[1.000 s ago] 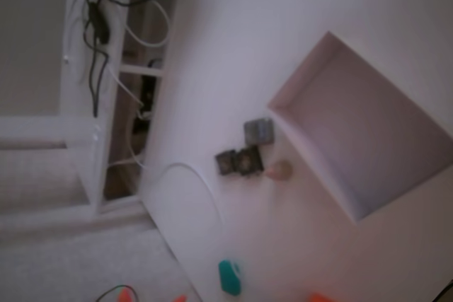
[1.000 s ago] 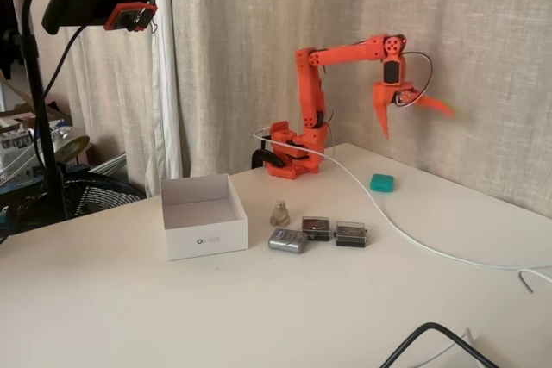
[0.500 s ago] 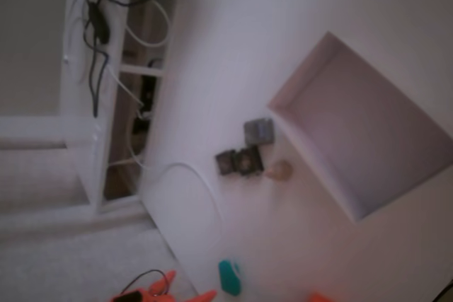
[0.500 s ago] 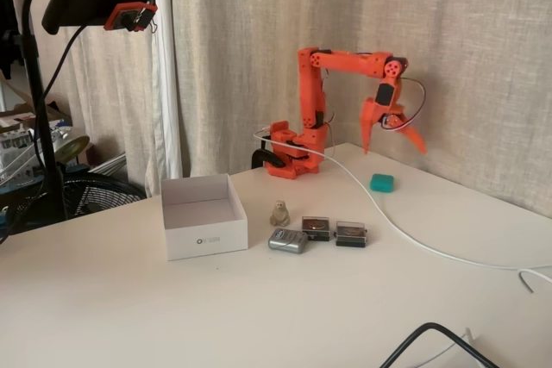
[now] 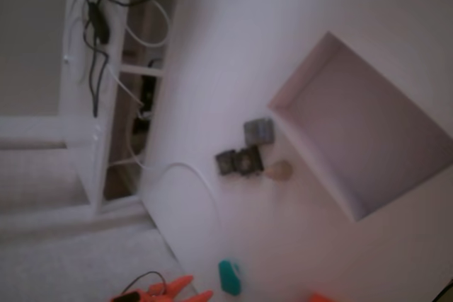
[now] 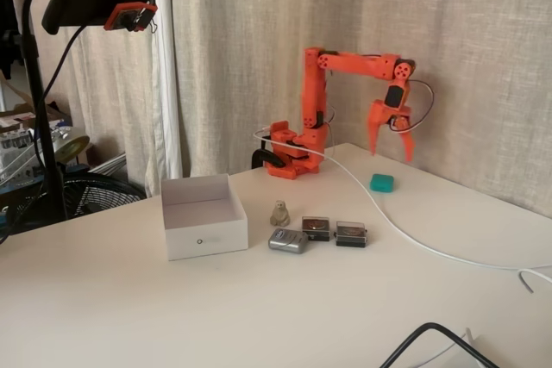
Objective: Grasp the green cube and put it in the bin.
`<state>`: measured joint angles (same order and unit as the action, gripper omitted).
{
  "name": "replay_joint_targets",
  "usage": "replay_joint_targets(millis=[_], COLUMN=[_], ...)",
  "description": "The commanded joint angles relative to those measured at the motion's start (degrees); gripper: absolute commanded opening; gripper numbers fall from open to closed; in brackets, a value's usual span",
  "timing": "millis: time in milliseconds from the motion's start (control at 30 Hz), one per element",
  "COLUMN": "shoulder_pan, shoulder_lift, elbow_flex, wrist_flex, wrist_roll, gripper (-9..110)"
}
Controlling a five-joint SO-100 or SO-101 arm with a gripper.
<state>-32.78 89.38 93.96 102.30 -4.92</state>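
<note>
The green cube (image 6: 382, 183) lies on the white table, right of the orange arm's base (image 6: 289, 157); a fixed view shows it near the bottom edge (image 5: 228, 277). My gripper (image 6: 391, 154) hangs open just above the cube, fingers pointing down, not touching it. In a fixed view the gripper (image 5: 197, 288) pokes in from the bottom edge, left of the cube. The bin (image 6: 207, 239), a white shallow square box, stands to the left on the table with nothing in it. It also fills the right side (image 5: 297, 79) of a fixed view.
Two dark grey square pieces (image 6: 316, 228) (image 6: 351, 233), a silver piece (image 6: 287, 240) and a small beige figure (image 6: 279, 213) lie between bin and cube. A white cable (image 6: 405, 232) runs past the cube. A camera stand (image 6: 95, 6) is at left, a white shelf frame (image 5: 92, 104) beside the table.
The arm has lowered the gripper from high up toward the cube, and the fingers have swung round to point downward. The cube and the bin have not moved.
</note>
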Motion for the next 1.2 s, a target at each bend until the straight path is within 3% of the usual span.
replay_joint_targets(millis=[0,233,433,633,900,1167], shoulder_pan=[-0.7,-5.4,-3.0,0.4,3.6,1.6], shoulder_lift=[-0.6,10.0,4.4,1.8,5.8,7.0], elbow_flex=[-2.0,6.6,6.8,8.3,19.8,21.9], wrist_flex=[-0.4,-5.4,-4.5,-5.5,-18.1,-20.7], wrist_roll=[0.2,0.2,0.3,0.3,0.3,0.2], gripper=[32,32,32,23,23,24])
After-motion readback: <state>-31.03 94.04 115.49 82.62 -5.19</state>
